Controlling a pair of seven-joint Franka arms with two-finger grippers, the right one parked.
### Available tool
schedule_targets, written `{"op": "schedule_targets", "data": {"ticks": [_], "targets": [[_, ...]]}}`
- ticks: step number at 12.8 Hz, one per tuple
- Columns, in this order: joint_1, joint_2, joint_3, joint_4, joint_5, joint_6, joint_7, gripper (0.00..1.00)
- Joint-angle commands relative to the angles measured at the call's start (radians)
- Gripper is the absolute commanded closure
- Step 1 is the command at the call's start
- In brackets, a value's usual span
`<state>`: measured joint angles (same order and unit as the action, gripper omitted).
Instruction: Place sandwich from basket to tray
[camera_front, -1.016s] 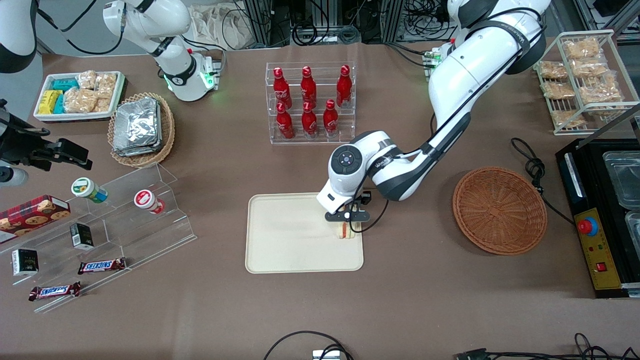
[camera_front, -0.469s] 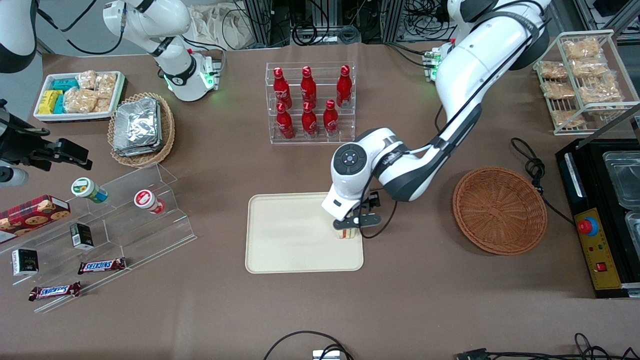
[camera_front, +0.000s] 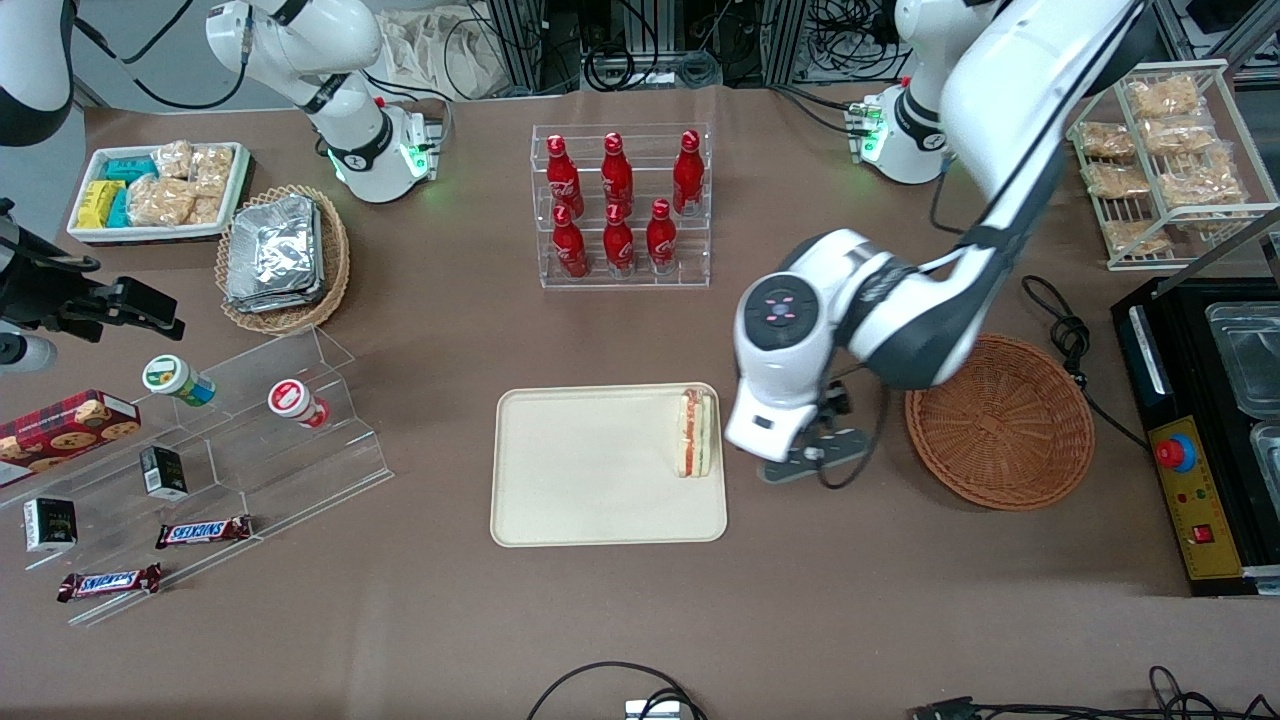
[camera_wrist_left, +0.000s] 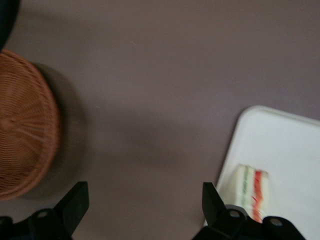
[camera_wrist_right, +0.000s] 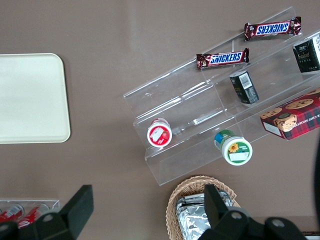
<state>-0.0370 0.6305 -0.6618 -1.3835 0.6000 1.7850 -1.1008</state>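
Observation:
The sandwich (camera_front: 696, 432) lies on its side on the cream tray (camera_front: 590, 470), along the tray's edge nearest the working arm; its red filling stripe shows. It also shows in the left wrist view as a pale wedge, the sandwich (camera_wrist_left: 249, 191), on the tray (camera_wrist_left: 285, 150). My gripper (camera_front: 812, 462) hangs over bare table between the tray and the reddish-brown basket (camera_front: 1000, 420), which holds nothing. In the wrist view the gripper (camera_wrist_left: 144, 200) is open, with only brown table between its fingers, and the basket (camera_wrist_left: 22, 125) lies off to one side.
A clear rack of red bottles (camera_front: 620, 205) stands farther from the front camera than the tray. A black cable (camera_front: 1065, 335) and a black appliance (camera_front: 1200, 430) sit beside the basket. A stepped acrylic stand (camera_front: 250, 430) with snacks lies toward the parked arm's end.
The gripper has let go of the sandwich, opened, risen and swung off the tray toward the basket. The sandwich stays on the tray, now fully uncovered.

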Motion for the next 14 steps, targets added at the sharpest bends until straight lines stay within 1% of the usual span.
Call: {"op": "schedule_targets", "data": {"ticks": [1,2,5,8,9,11,12,14], "targets": [[0.087,-0.096,-0.010,-0.029,-0.014,-0.029,0.016,0.00],[0.116,-0.129,-0.009,-0.029,-0.052,-0.033,0.050,0.00],[0.238,-0.219,-0.009,-0.025,-0.172,-0.099,0.278,0.00],[0.337,-0.288,-0.009,-0.020,-0.268,-0.159,0.464,0.00],[0.362,-0.305,-0.009,-0.020,-0.290,-0.165,0.504,0.00],[0.399,-0.319,-0.007,-0.014,-0.308,-0.193,0.594,0.00],[0.414,-0.319,-0.005,0.009,-0.330,-0.219,0.631,0.00],[0.434,-0.321,-0.002,0.037,-0.341,-0.251,0.695,0.00]]}}
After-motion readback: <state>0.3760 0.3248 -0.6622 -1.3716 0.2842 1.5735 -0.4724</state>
